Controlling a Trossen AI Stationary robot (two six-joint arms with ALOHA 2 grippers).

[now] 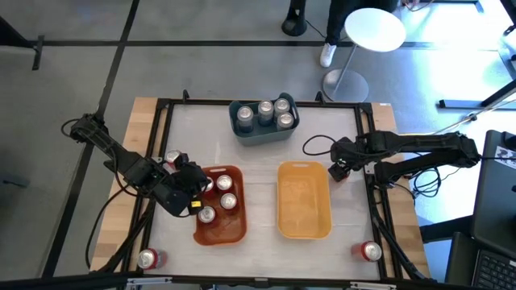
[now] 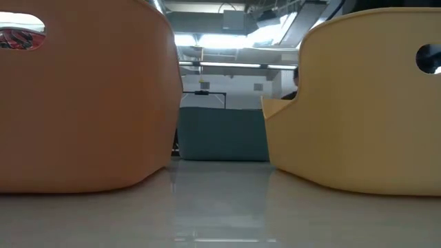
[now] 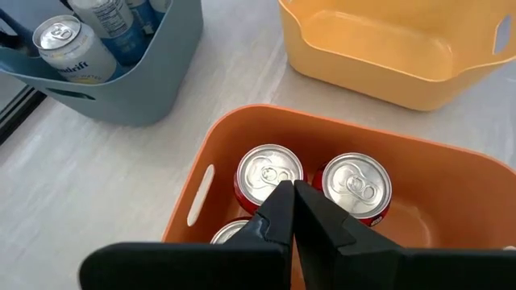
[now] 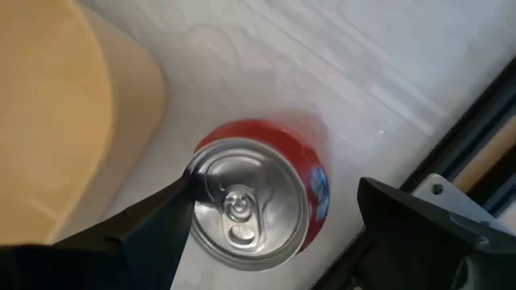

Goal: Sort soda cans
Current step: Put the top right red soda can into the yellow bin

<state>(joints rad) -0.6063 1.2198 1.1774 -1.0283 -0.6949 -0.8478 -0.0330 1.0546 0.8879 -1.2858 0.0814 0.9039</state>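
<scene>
My left gripper (image 3: 290, 192) is shut and hovers over the orange bin (image 1: 234, 229), just above two red soda cans (image 3: 268, 171) (image 3: 355, 187) standing upright in it. A third red can (image 1: 207, 214) stands in the same bin. My right gripper (image 4: 278, 201) (image 1: 339, 171) is open at the table's right side, beside the yellow bin (image 1: 304, 211). Its fingers stand on either side of an upright red can (image 4: 258, 205) on the table. Several silver-grey cans (image 1: 266, 113) stand in the blue-grey bin (image 1: 262, 133). My right gripper comes at the red can from above. One fingertip (image 4: 173, 205) lies right at the can's top rim (image 4: 197, 173); whether it touches I cannot tell. The other finger (image 4: 387, 209) stands apart from the can, which stands upright on the table.
Loose red cans stand at the near left corner (image 1: 147, 258), the near right corner (image 1: 371, 251) and beside the left arm (image 1: 173, 159). The yellow bin holds nothing. A black frame rail (image 1: 375, 185) runs close to the right of the right gripper. Bare table lies between the bins (image 1: 262, 177).
</scene>
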